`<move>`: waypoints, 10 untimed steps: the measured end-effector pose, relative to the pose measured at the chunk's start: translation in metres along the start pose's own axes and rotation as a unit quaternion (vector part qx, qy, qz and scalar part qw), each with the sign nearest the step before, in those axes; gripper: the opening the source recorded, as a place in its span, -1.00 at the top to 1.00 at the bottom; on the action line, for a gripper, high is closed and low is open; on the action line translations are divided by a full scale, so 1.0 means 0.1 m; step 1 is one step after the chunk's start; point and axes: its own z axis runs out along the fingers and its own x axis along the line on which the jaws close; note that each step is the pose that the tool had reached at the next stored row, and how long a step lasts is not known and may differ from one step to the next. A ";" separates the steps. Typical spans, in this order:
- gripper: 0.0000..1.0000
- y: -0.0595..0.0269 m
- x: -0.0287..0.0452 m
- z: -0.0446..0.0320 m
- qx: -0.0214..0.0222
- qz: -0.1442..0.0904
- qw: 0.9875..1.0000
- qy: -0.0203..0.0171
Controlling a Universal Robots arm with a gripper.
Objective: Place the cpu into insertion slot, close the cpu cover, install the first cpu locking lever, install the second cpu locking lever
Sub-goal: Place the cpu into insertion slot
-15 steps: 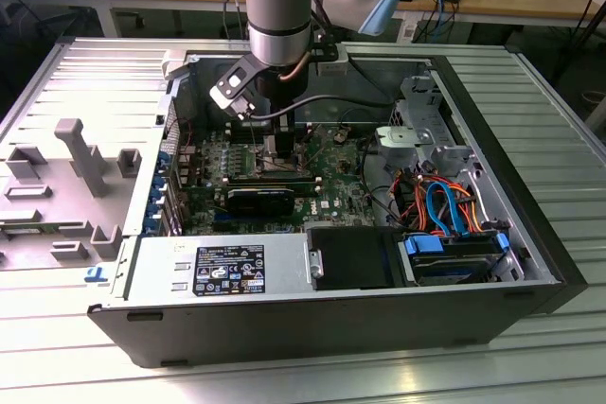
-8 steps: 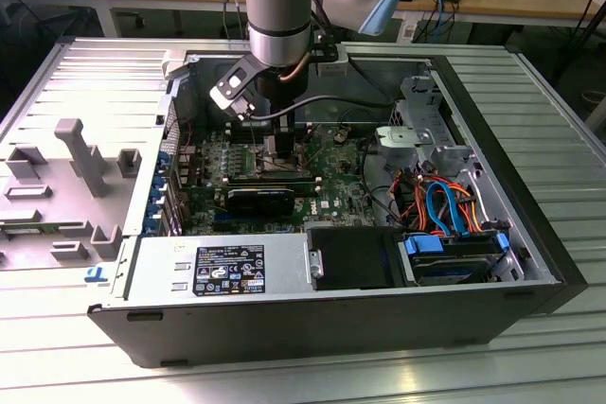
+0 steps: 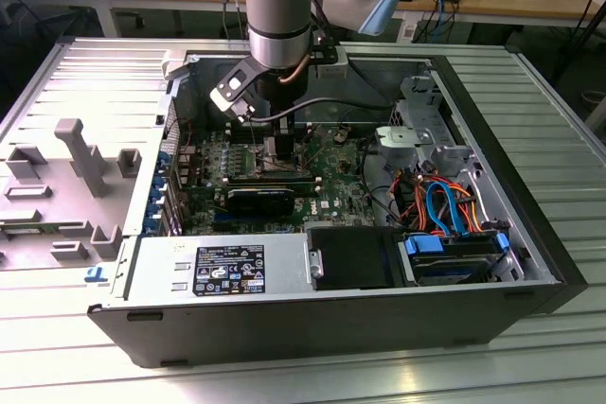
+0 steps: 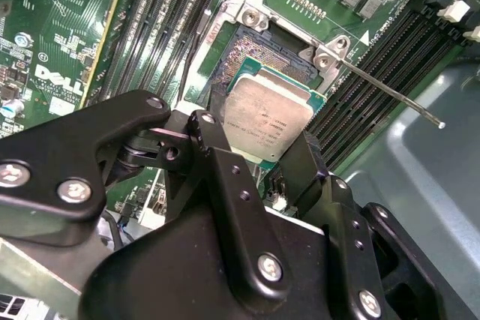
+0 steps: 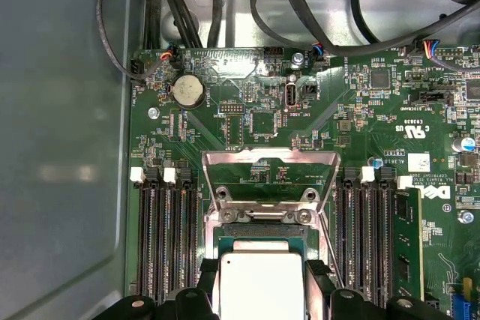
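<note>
The cpu, a square chip with a dull silver top, sits between the black fingers of my gripper, which is shut on it. It hangs just above the insertion slot, slightly tilted over the socket's dark centre. The cpu cover is swung open and stands up behind the socket. A thin locking lever sticks out beside the socket, released. In the exterior view my gripper is lowered into the open computer case over the green motherboard.
Long memory slots flank the socket on both sides. A black card lies near the gripper. Cables and drive bays fill the case at the exterior view's right. A grey tray with raised holders lies outside at its left.
</note>
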 end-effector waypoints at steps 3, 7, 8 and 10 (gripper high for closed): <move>-0.08 0.000 0.000 0.003 0.000 0.000 1.000 0.000; -0.08 -0.004 -0.003 0.072 0.000 0.001 1.000 0.000; -0.08 -0.012 -0.004 0.082 0.000 0.001 1.000 0.000; -0.08 -0.021 -0.004 0.086 0.000 0.001 1.000 0.000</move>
